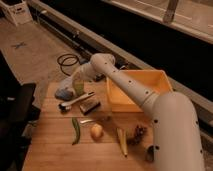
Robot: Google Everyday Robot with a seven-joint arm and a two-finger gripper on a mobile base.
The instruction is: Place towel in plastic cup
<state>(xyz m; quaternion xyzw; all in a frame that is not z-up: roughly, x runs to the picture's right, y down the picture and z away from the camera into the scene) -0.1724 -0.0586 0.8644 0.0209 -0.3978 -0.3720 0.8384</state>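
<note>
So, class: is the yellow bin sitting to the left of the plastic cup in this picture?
No: the yellow bin lies right of the plastic cup, where the gripper reaches.

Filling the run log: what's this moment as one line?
end effector: shut, over plastic cup | towel: beside cup, left | phase: reaching

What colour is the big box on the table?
Yellow-orange; the box shows in the camera view, right of the gripper.
</note>
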